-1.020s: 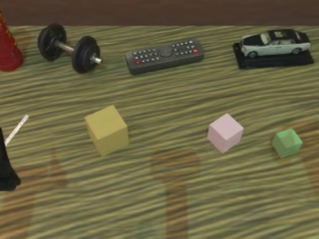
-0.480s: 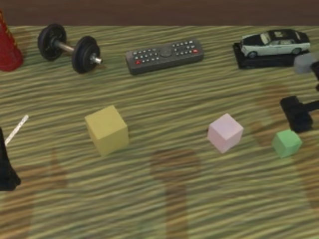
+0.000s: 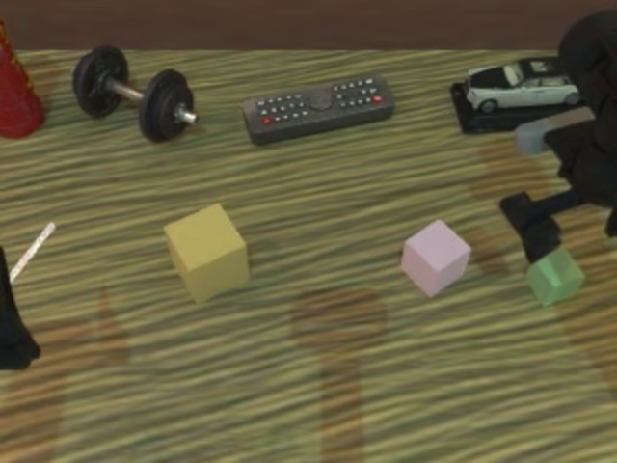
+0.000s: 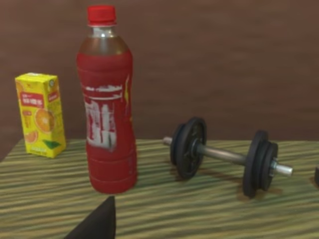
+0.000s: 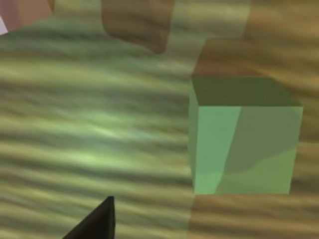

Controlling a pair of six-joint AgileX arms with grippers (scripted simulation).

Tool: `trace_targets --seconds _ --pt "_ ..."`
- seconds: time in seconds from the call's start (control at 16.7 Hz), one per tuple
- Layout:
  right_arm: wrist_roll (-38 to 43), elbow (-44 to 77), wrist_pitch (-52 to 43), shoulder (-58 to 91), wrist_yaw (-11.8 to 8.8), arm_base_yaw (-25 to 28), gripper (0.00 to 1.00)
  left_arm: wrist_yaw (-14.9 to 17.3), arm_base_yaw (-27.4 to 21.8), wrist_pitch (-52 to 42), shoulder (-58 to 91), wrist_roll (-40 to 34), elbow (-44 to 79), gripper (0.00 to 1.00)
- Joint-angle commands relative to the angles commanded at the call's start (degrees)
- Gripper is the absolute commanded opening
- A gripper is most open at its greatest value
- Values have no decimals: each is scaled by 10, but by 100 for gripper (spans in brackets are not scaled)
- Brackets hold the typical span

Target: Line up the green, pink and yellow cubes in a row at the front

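Note:
The green cube (image 3: pixel 554 278) sits at the right of the table, and the right wrist view shows it close below (image 5: pixel 244 144). My right gripper (image 3: pixel 574 236) hangs open just behind and above it, one black finger (image 3: pixel 530 230) beside the cube's back left corner. The pink cube (image 3: pixel 436 256) stands to the left of the green one, apart from it. The yellow cube (image 3: pixel 205 251) stands left of centre. My left gripper (image 3: pixel 12 338) is parked at the left edge, open and holding nothing.
Along the back stand a red bottle (image 3: pixel 14 92), a dumbbell (image 3: pixel 135 94), a remote (image 3: pixel 318 108) and a model car (image 3: pixel 525 87) on a black base. The left wrist view also shows a yellow juice carton (image 4: pixel 40 114) beside the bottle (image 4: pixel 107 114).
My right arm has come in from the right edge, moving left and forward until it is over the green cube. The cubes and the left arm have not moved.

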Motion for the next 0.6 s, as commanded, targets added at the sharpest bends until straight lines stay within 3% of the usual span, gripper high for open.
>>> trace_targets --seconds 0.36,0.6 --pt "-1 -8 11 3 0 -2 100 0 0 0 0 0 0 100" --pt "1 -49 97 44 0 0 100 0 0 0 0 0 0 100"
